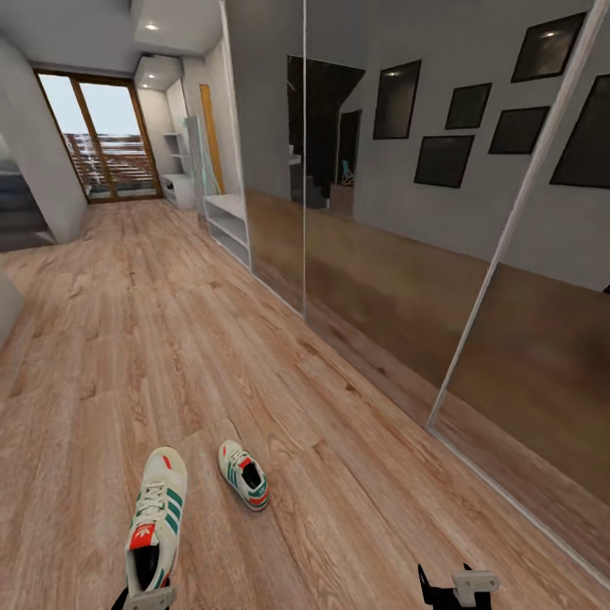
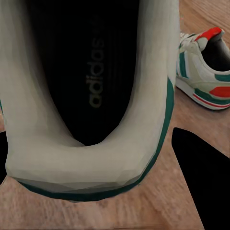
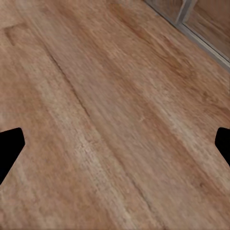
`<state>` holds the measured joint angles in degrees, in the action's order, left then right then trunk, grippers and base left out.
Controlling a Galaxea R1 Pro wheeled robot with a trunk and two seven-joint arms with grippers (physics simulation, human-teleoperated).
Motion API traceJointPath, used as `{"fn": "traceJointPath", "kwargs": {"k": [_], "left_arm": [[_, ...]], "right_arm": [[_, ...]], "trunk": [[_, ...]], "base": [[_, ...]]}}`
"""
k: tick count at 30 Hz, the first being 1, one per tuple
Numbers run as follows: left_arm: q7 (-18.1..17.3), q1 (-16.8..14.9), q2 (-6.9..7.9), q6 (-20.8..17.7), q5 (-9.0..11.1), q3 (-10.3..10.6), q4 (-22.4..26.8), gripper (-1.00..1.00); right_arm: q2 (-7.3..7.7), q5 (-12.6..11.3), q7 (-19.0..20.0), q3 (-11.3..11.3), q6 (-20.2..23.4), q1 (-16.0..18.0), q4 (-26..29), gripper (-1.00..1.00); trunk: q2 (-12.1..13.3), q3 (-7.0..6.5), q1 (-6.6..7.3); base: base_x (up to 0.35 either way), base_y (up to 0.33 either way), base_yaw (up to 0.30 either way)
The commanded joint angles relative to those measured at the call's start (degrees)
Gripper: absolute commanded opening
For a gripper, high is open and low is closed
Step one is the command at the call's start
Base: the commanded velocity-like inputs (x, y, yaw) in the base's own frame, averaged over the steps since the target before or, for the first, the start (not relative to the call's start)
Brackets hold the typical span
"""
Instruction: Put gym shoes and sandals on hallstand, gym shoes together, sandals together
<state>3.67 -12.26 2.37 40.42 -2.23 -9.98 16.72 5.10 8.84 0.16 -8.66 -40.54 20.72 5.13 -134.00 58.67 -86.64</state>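
The light brown wood-grain plank corridor floor point(image 1: 254, 339) runs from the bottom of the head view up to a wood-framed glass door point(image 1: 106, 140) at about 11 o'clock. Along the right side stands a long wall of tall mirrored sliding panels point(image 1: 407, 280), which reflect dark picture frames point(image 1: 445, 159). Far along that side, near 12 o'clock, is a low white two-shelf bench point(image 1: 227, 222), and behind it a pale grey shelf unit point(image 1: 178, 165), too small to read well.

At 7 o'clock in the head view, the nearer white lace-up gym shoe with green side stripes and a red-orange tongue label point(image 1: 154, 529) points away from the robot, its heel over the left gripper point(image 1: 144, 600). The left wrist view shows what the head view cannot: the dark inside of this shoe point(image 2: 91, 96) with a printed brand word on the insole, the heel between the dark gripper fingers point(image 2: 201, 182), so the gripper appears to be holding it. The second gym shoe point(image 1: 244, 474) lies on the floor just beside, at 6 o'clock, also seen in the left wrist view point(image 2: 203, 67).

The right gripper point(image 1: 457, 589) is at 5 o'clock; in its wrist view the fingertips point(image 3: 9, 151) stand wide apart over bare floor point(image 3: 115, 115).
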Motion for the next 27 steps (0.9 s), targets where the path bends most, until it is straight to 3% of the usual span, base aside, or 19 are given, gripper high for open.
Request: {"fn": "traceJointPath", "kwargs": {"k": [1,27], "left_arm": [[0.45,-0.05,0.0,0.18,-0.14,0.05,-0.05,-1.0],[0.33,-0.05,-0.15,0.19,0.23,0.25,0.04,-1.0]], "right_arm": [[0.0,0.57,0.02,-0.48,-0.17,0.02,-0.03,1.0],[0.0,0.57,0.02,-0.48,-0.24,0.02,-0.03,1.0]], "trunk": [[-0.02,0.05,0.01],[-0.02,0.05,0.01]], "base": [[0.0,0.0,0.278],[0.0,0.0,0.278]]}}
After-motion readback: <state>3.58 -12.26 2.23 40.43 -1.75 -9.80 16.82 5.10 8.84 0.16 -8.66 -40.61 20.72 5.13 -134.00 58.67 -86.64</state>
